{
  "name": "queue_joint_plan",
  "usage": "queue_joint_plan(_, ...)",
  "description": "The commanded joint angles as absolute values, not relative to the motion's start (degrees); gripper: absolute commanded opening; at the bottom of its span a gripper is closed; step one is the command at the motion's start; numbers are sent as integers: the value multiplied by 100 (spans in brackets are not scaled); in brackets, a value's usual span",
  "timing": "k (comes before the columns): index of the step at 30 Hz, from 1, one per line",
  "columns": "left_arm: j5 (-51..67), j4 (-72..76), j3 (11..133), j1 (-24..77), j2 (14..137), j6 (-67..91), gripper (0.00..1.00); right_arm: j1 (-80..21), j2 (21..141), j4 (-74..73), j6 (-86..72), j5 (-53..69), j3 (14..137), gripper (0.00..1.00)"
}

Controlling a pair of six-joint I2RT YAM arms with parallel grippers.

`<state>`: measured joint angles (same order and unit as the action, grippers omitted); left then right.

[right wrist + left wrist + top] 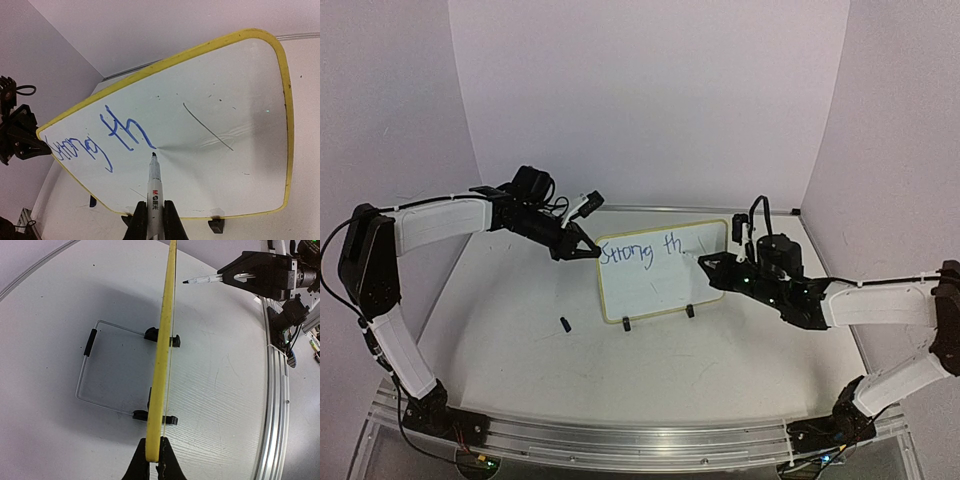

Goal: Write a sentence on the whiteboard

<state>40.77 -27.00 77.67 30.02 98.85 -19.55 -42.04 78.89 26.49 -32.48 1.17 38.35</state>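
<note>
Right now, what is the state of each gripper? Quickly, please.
Left gripper: closed, holding the whiteboard by its yellow edge.
Right gripper: closed, holding the marker.

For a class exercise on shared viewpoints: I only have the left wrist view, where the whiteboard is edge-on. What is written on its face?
Observer: The right wrist view shows the whiteboard face, with blue handwriting that looks like "Strong th".
Operator: Where is the pen aimed?
Observer: The marker, gripped in the right jaws, has its tip right by the end of the "h" stroke.
Operator: Is anything loose nearby?
Observer: The top view shows a small dark object lying on the table, to the left of the board.
</note>
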Motion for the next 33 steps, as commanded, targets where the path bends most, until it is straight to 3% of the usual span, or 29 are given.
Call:
queue_joint_plan(1,3621,-3091,7787,3093,9896,-2206,0,-4194,7486,2455,-2954,431,3846,0)
queue_joint_plan(15,3577,-3100,7778,3120,9904,-2213,0,-3741,7444,2328,-2503,1353,3930,0)
queue_joint_plan(33,3560,-3108,7777,3129,9940,-2214,0,-3733,7844,2919,-2465,758,4256,0)
